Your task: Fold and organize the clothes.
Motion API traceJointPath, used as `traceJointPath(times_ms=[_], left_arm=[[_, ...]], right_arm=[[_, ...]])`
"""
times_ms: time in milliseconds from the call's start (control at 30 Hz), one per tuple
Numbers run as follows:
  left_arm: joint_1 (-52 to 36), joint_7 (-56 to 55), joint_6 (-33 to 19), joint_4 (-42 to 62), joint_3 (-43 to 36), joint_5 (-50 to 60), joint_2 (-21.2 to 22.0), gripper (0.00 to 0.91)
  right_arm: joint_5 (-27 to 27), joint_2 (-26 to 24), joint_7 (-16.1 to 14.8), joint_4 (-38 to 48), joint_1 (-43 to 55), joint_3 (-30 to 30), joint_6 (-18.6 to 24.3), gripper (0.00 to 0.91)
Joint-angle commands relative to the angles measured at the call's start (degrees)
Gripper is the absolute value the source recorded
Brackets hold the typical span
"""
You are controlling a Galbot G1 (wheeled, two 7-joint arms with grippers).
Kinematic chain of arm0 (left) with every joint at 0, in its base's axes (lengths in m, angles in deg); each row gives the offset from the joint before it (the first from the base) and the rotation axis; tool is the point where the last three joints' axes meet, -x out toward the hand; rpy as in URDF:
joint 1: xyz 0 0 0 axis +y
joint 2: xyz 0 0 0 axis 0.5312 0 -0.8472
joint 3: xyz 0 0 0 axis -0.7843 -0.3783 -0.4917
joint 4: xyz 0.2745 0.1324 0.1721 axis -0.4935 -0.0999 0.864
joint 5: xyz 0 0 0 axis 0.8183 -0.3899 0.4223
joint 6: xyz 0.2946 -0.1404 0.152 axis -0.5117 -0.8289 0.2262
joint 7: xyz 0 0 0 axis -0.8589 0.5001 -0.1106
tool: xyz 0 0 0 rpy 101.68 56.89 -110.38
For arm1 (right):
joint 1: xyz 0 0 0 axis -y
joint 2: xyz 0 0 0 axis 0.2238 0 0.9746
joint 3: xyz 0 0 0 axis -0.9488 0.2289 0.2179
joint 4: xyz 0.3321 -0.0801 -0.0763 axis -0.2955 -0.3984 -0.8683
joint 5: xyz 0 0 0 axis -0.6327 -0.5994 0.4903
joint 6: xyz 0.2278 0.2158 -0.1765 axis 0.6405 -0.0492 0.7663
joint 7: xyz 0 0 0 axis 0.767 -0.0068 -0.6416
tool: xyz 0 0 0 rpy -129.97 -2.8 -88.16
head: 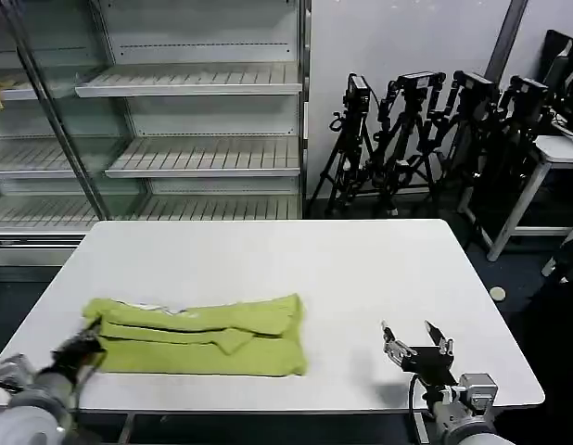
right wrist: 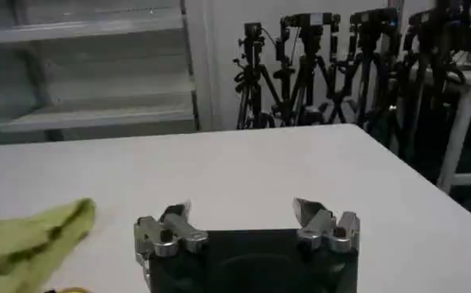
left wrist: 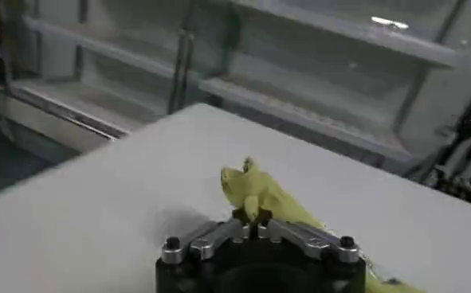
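Observation:
The lime yellow-green clothes [head: 198, 334] lie folded into a long band across the near left of the white table [head: 342, 269]. My left gripper [head: 85, 345] is at the band's left end, shut on a pinch of the fabric; in the left wrist view the cloth [left wrist: 259, 191] rises from between the closed fingers of that gripper [left wrist: 252, 220]. My right gripper [head: 415, 337] hovers over bare table near the front right, open and holding nothing. In the right wrist view that gripper [right wrist: 241, 211] stands wide apart, with the cloth's right end [right wrist: 36, 239] off to one side.
Metal shelving [head: 194, 120] stands behind the table. Several camera tripods [head: 426, 130] and a white side table [head: 551, 158] are at the back right. The table's front edge [head: 361, 406] runs just before both grippers.

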Motion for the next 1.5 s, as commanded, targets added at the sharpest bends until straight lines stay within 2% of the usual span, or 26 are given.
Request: traceJointPath(times_ms=[33,167,200,267,367,567,967,1267,1300,1333,1367,1500], left_arm=[[-1.07,0.4,3.46,-3.45,9.46,-20.15,-1.66,0.02],[-1.41,-0.28,4.51,-9.75,2.37,-29.2,2.94,0.02],[-1.45,-0.29,4.34,-10.55,1.48,-29.66,2.94,0.02],[-1.8,-0.19,3.9,-13.36,-3.22,-29.88,6.3,0.02],[-2.44,-0.23,2.92,-16.01,-9.4,-29.14,8.19,0.02],[-6.33,0.04,1.2,-16.19,-18.44,-25.74,9.19,0.02],[-10.57,1.3,-0.79,-7.87,-32.77,-11.02,11.49,0.02],[-12.66,2.03,-1.9,-2.99,-39.5,-2.94,11.66,0.02],[-13.15,2.16,-1.88,-2.06,-39.7,-2.4,11.63,0.222],[-13.66,2.39,-1.74,-1.07,-39.88,-1.6,11.61,0.736],[-13.9,2.88,-1.56,-0.53,-39.87,-0.94,11.54,0.907],[-13.67,4.59,-1.46,-1.43,-39.54,0.89,10.88,0.907]], right_arm=[[0.08,0.12,0.09,-0.07,-0.32,-0.03,0.0,0.907],[0.38,0.14,-0.08,-0.48,-1.72,-0.64,0.1,0.907],[0.42,0.11,-0.09,-0.53,-1.92,-0.86,0.18,0.907],[0.38,-0.07,-0.16,-0.79,-2.58,-1.6,0.27,0.907],[0.33,-0.14,-0.28,-1.0,-3.3,-2.52,0.49,0.907],[0.47,0.04,-0.68,-0.76,-4.61,-3.42,1.19,0.907],[0.58,0.35,-0.94,-0.41,-5.18,-4.0,1.81,0.907],[0.61,0.58,-0.9,0.04,-4.74,-3.74,1.84,0.907],[0.62,0.61,-0.9,0.05,-4.71,-3.71,1.84,0.907],[0.6,0.62,-0.9,0.07,-4.65,-3.69,1.85,0.907],[0.61,0.64,-0.91,0.06,-4.6,-3.69,1.83,0.907],[0.58,0.67,-0.9,0.05,-4.59,-3.76,1.84,0.907]])
